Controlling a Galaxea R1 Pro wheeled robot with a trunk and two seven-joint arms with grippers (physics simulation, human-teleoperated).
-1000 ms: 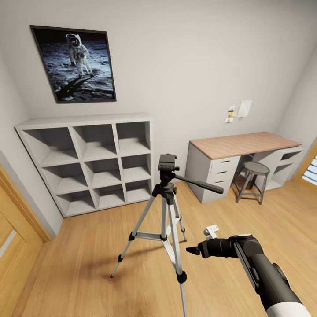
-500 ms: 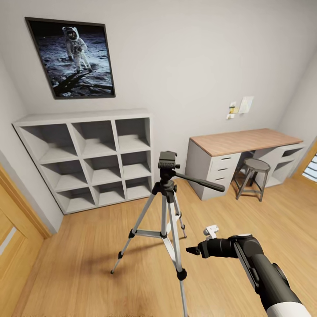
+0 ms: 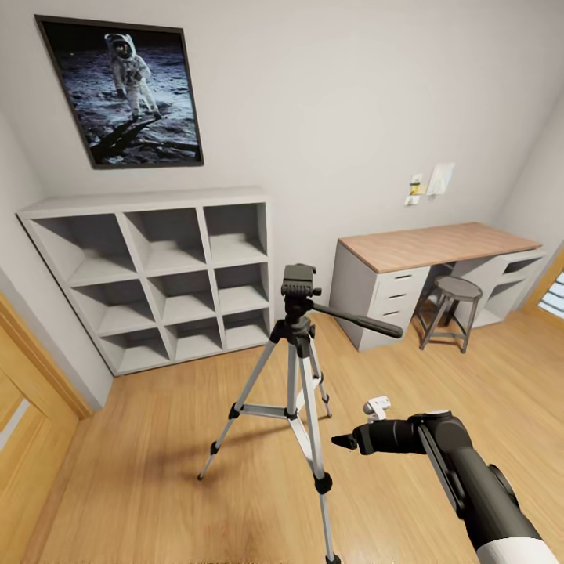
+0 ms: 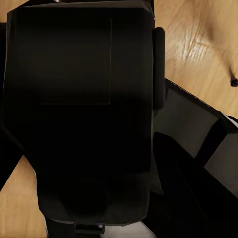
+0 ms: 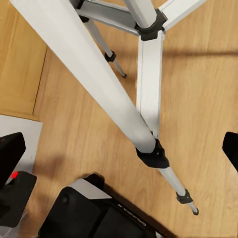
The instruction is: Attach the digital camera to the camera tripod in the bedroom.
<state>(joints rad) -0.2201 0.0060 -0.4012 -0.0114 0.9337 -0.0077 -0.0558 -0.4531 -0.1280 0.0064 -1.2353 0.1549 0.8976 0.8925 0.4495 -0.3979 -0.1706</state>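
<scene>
The camera tripod [image 3: 298,345] stands on the plank floor in the middle of the head view. It has silver legs, a bare black head [image 3: 298,283] and a pan handle pointing right. My right gripper [image 3: 343,442] hovers open, low and just right of the tripod, at about mid-leg height. In the right wrist view the near tripod leg [image 5: 99,84] passes between the spread fingertips [image 5: 231,148]. The digital camera [image 4: 79,114] looms large and black in the left wrist view, with my left gripper shut on it. A black block with a red mark [image 5: 16,193] is probably the same camera.
A grey-white cube shelf [image 3: 157,266] stands against the back wall under an astronaut poster [image 3: 125,90]. A wood-topped desk [image 3: 431,247] with a round stool [image 3: 453,301] is at the right. A wooden door frame [image 3: 31,368] borders the left. Bare floor surrounds the tripod.
The whole head view has shifted slightly, so the poster and shelf sit higher and further left. The tripod and the right arm keep their places relative to each other.
</scene>
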